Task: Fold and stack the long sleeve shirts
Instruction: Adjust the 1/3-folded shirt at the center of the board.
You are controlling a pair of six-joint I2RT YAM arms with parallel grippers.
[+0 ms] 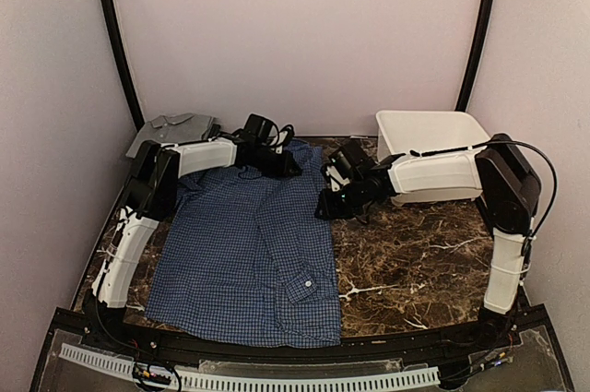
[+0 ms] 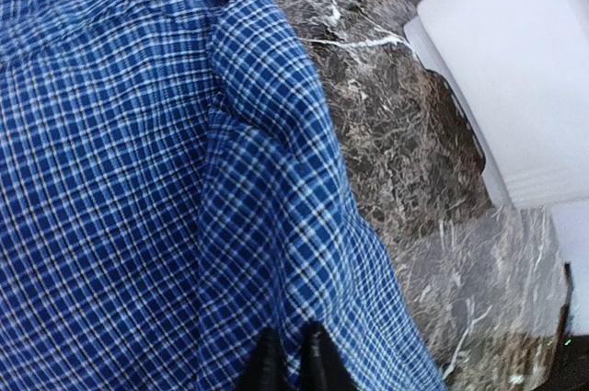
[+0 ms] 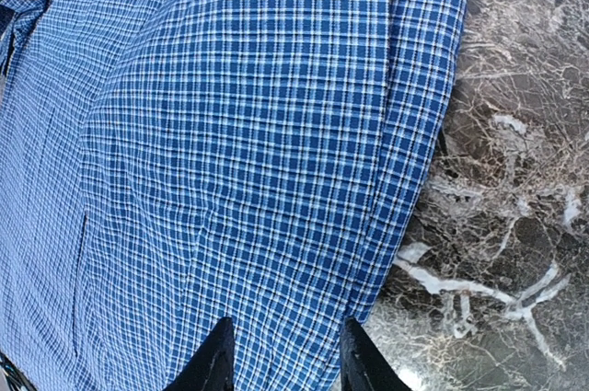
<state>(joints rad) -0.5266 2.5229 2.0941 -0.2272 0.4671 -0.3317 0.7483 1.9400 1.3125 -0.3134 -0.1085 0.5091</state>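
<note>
One blue shirt [image 1: 249,254], one grey shirt [image 1: 171,126]

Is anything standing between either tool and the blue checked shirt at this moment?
Nothing visible. The left tool pinches the blue checked shirt at its far edge; the right tool stands open over its right edge. The white tub sits apart, far right.
</note>
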